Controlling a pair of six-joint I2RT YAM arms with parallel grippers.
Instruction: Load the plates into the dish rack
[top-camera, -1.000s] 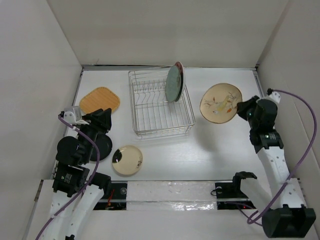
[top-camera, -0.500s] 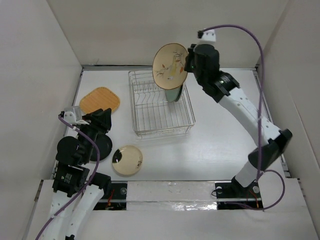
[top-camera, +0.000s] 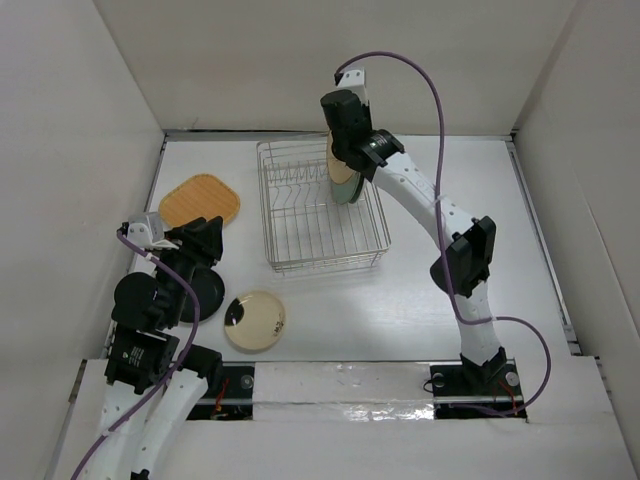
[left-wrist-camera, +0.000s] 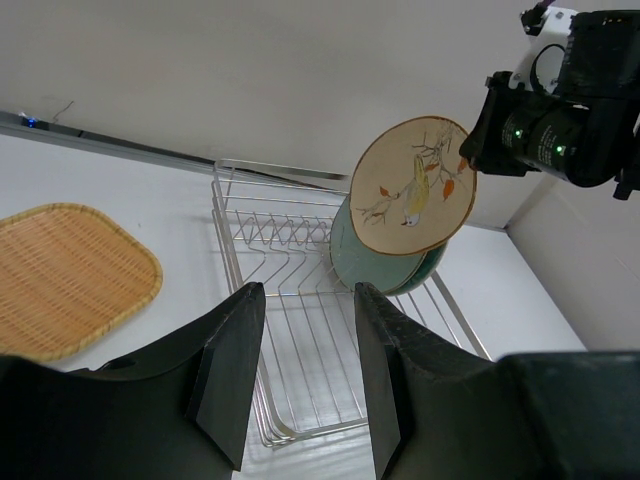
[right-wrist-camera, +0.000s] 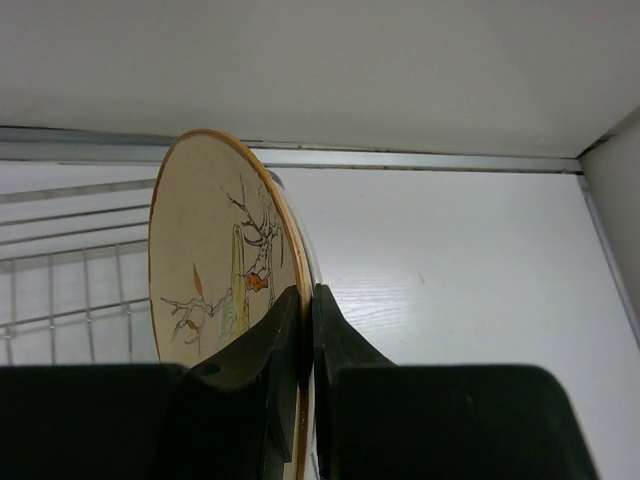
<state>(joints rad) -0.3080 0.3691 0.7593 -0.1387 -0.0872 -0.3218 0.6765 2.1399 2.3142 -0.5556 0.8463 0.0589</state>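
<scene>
My right gripper (right-wrist-camera: 300, 295), clamped on the rim of the cream plate (right-wrist-camera: 215, 270), holds it on edge above the rack (top-camera: 310, 225), at its far right slots, just left of the standing teal plate (left-wrist-camera: 388, 278).

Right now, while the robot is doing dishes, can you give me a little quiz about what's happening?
1. How does the right gripper hold the cream floral plate? A) lying flat B) standing on its edge C) upside down on the table
2. True or false: the orange plate is already inside the dish rack.
3. Fill in: the plate in the rack right beside the cream one is the ____ plate.

Key: 1 B. 2 False, it lies on the table beside the rack. 3 Teal, the teal plate.
</scene>
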